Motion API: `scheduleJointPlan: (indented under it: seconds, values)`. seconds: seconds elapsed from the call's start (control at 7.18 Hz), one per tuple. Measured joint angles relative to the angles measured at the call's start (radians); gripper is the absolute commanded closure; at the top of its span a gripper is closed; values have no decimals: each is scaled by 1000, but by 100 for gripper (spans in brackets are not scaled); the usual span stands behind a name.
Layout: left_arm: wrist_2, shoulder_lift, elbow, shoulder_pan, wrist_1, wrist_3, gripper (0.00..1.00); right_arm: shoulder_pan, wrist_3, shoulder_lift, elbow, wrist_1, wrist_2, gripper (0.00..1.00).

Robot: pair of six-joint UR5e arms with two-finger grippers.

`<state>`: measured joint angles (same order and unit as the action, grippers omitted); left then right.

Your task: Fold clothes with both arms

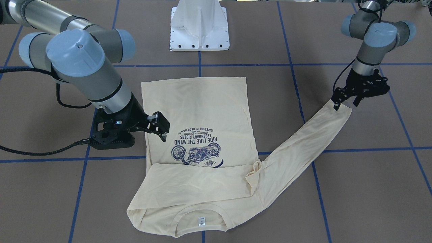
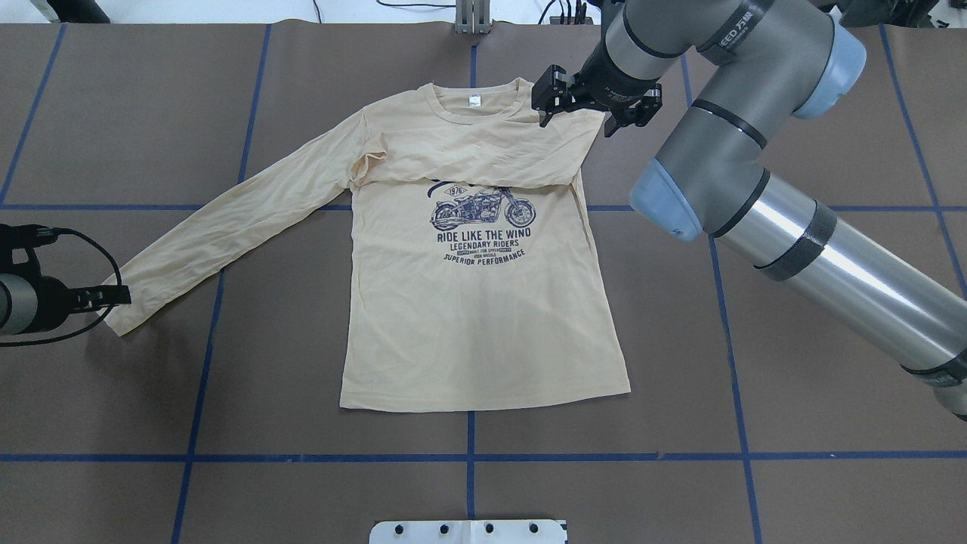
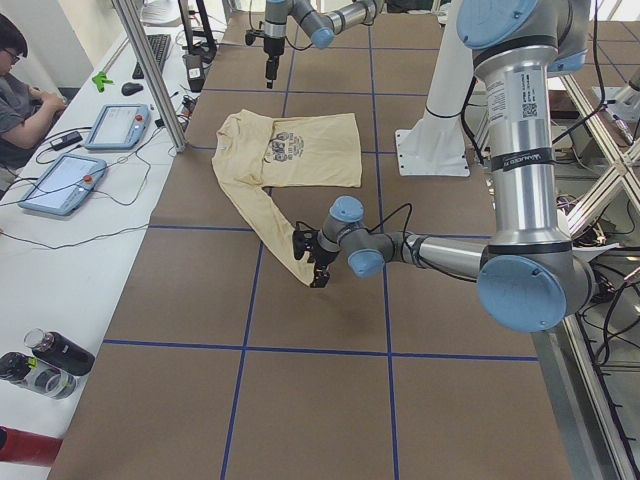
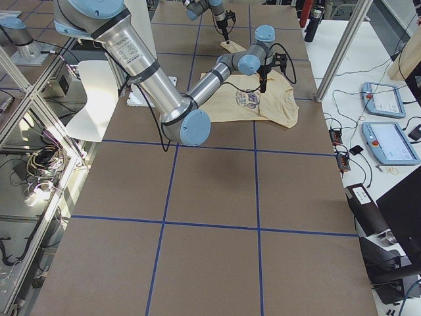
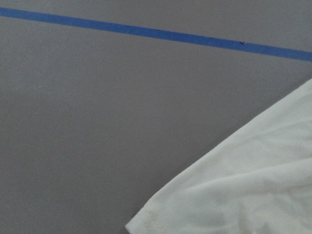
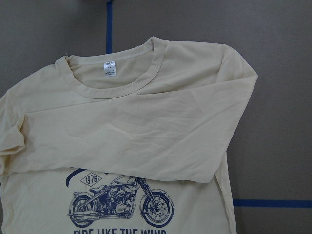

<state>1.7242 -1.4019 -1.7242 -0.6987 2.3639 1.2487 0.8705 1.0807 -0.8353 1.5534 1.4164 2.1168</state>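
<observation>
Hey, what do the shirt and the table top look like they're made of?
The shirt looks like thin matte knit jersey, probably cotton: soft wrinkles, ribbed collar, stitched cuff hem. The table top looks like matte brown paper or board, hard to tell; its blue lines look like tape.

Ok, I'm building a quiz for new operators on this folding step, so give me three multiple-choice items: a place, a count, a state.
1. Where does the folded sleeve of the shirt lie?
A. across the chest, over the top of the motorcycle print
B. under the hem
C. behind the collar

2. How many sleeves stretch out sideways?
A. none
B. two
C. one

3. The right gripper is:
A. shut on the collar
B. open
C. out of view

Key: 1 A, it covers the print's top; 2 C, only the outstretched sleeve by the left gripper; 3 B, its fingers stand apart.
</observation>
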Motion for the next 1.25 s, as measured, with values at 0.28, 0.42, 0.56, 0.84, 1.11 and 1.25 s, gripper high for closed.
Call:
scheduleJointPlan:
  seconds: [0.28,0.42,0.56,0.84,1.11,1.25]
  values:
    - [0,-1,2,7,0,0,18,1,0,-3,2,1,0,0]
    - [0,-2,2,11,-1,0,25,1,-1,-3,2,1,0,0]
    - [0,-2,2,13,-1,0,36,2,-1,-3,2,1,0,0]
    - [1,-3,1,14,-2,0,59,2,-1,-2,2,1,0,0]
    - [2,-3,-3,14,-2,0,91,3,-1,-2,2,1,0,0]
    - [3,-3,-6,14,-4,0,100,4,-1,-2,2,1,0,0]
